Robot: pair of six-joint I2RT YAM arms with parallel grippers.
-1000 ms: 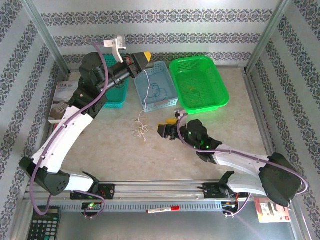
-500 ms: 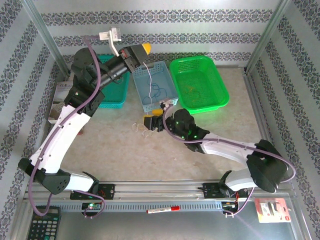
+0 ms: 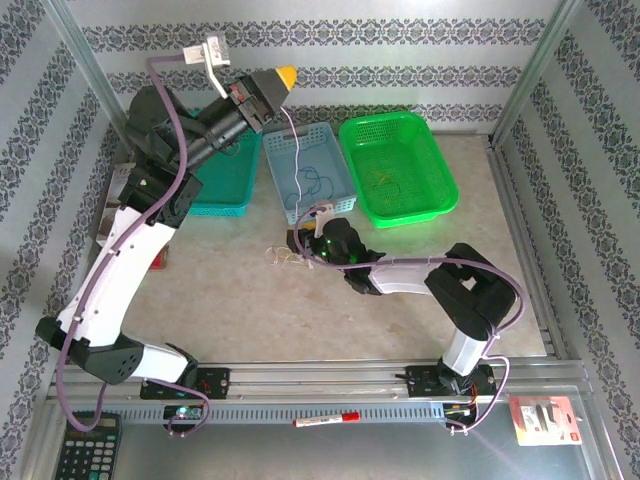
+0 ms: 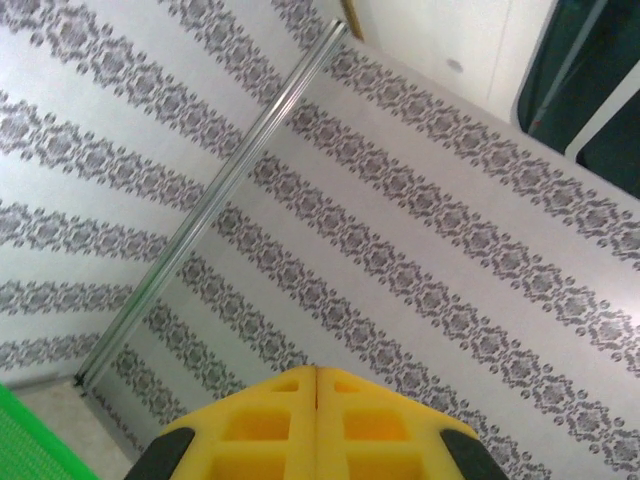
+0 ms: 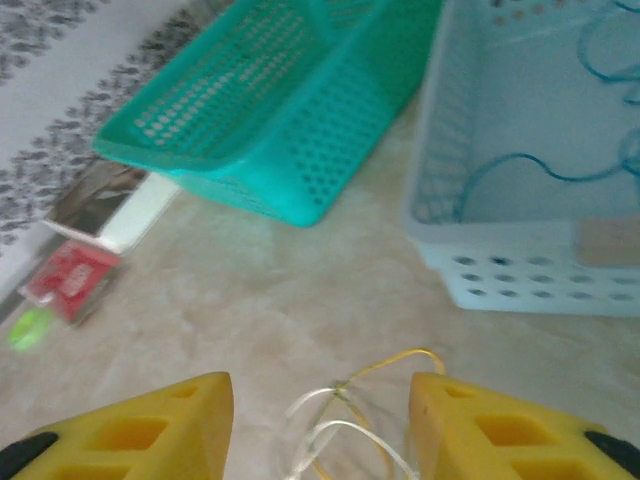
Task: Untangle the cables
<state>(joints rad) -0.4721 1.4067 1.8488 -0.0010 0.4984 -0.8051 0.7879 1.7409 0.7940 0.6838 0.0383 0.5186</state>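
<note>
A small bunch of whitish and yellow cables (image 3: pixel 283 257) lies on the table in front of the light blue basket (image 3: pixel 338 160). My right gripper (image 3: pixel 301 243) is low over the bunch and open. In the right wrist view its yellow fingers (image 5: pixel 150 430) stand on either side of the loops (image 5: pixel 345 425) without touching them. My left gripper (image 3: pixel 281 78) is raised high at the back with its jaws pressed together. A thin whitish cable (image 3: pixel 296 150) hangs from it down over the light blue basket toward the bunch. A dark blue cable (image 3: pixel 313 181) lies curled in that basket (image 5: pixel 520 270).
A teal basket (image 3: pixel 226 186) stands left of the light blue one, and a green basket (image 3: pixel 432 150) stands to its right. A flat box (image 3: pixel 116 205) lies at the left wall. A calculator (image 3: pixel 85 450), a red marker (image 3: pixel 326 418) and a packet (image 3: pixel 545 420) lie beyond the near rail.
My right arm has stretched left across the table to the cable bunch, and its jaws have narrowed. My left gripper has lifted up and back, drawing the whitish cable with it.
</note>
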